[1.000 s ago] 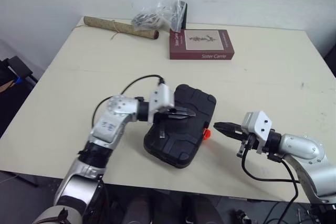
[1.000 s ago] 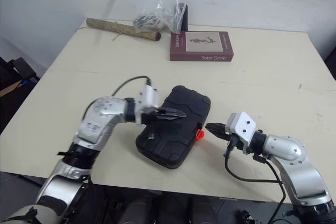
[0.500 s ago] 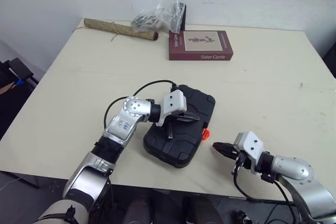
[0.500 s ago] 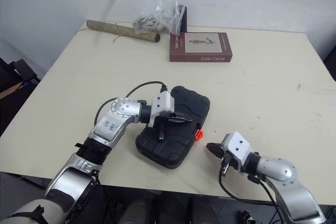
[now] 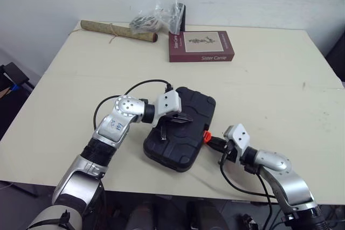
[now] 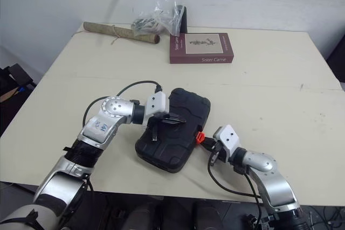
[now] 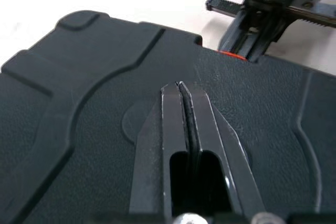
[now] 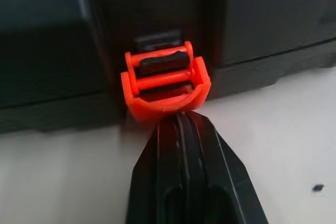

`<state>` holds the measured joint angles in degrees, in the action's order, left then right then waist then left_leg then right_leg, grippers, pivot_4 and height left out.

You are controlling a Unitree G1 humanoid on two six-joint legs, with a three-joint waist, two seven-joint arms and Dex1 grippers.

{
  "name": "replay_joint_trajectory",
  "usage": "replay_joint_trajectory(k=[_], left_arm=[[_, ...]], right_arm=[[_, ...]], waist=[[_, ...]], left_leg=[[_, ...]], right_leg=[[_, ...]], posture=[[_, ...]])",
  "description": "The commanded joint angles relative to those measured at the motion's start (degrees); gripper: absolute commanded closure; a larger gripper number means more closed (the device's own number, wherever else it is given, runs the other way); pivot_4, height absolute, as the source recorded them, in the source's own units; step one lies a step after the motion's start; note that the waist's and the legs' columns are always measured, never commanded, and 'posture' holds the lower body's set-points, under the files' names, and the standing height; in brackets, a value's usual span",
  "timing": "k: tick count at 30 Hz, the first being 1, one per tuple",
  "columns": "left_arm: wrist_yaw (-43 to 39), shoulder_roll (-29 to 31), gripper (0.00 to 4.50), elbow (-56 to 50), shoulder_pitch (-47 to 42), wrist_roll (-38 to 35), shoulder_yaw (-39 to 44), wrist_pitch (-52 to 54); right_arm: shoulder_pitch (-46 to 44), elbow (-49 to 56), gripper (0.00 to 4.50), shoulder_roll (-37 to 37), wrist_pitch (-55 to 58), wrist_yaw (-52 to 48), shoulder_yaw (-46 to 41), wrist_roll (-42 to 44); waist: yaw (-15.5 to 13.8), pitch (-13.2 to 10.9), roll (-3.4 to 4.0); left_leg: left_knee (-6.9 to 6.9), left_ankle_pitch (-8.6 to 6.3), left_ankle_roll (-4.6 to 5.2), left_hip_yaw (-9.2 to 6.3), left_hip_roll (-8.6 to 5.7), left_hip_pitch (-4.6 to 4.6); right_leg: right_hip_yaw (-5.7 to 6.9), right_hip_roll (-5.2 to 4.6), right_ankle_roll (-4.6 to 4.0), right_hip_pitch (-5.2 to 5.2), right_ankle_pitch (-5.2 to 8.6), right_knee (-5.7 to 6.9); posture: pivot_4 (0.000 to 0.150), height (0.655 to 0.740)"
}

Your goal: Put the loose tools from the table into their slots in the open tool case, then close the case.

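Now the black tool case is lying with its lid already down near the front edge of the cream table, so the stowing part of the task appears finished and the step in hand looks like the fastening of the case.

The left gripper is reaching over the middle of the lid with its two fingers pressed together and nothing between them. They are lying flat against the lid or just above it, apparently steadying it.

The right gripper is coming in low over the table from the side of the case, its jaws likewise drawn fully together and empty. In the right wrist view its tip is meeting the lower rim of the orange latch, which is sticking out from the case's side wall. Whether the latch has caught cannot be told.

The next move probably calls for a short, firm push of that closed tip against the latch, toward the case wall and upward, while the left gripper bears down so the case is not sliding away.

A maroon book, a crumpled plastic bag and a brown roll are sitting close together at the far edge.
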<state>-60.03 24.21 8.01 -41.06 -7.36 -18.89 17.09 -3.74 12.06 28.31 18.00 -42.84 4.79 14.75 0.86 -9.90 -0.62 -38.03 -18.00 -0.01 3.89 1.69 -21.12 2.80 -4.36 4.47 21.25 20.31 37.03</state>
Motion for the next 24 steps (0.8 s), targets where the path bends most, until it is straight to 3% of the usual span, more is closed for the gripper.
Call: replay_joint_trajectory(k=[1, 12, 24], left_arm=[[-2.03, 1.20, 4.50, 1.87, 3.43, 2.08, -3.47, 2.95], [-2.28, 1.36, 4.50, 2.76, 5.15, 4.61, -5.83, 0.85], [-1.77, 1.26, 4.50, 3.22, 6.30, 4.49, -5.39, 0.10]], right_arm=[[-2.70, 4.05, 4.47, -0.67, 3.14, -0.89, 0.43, 3.04], [-3.59, 13.98, 4.47, 1.20, 17.36, -3.51, -3.30, 14.53], [-7.96, 16.18, 4.47, 2.85, 23.73, -3.55, -4.07, 16.31]], waist=[[0.42, 0.00, 0.00], [0.78, 0.01, 0.01], [0.93, 0.02, 0.02]], left_leg=[[0.00, 0.00, 0.00, 0.00, 0.00, 0.00], [0.08, -0.01, 0.01, -0.03, 0.02, 0.01], [0.10, -0.01, 0.02, -0.02, 0.04, 0.05]], right_leg=[[0.00, 0.00, 0.00, 0.00, 0.00, 0.00], [0.00, -0.01, -0.01, 0.00, 0.01, -0.01], [-0.02, 0.00, -0.03, 0.01, 0.01, 0.00]], posture=[[0.150, 0.7400], [0.150, 0.7400], [0.150, 0.7400]])
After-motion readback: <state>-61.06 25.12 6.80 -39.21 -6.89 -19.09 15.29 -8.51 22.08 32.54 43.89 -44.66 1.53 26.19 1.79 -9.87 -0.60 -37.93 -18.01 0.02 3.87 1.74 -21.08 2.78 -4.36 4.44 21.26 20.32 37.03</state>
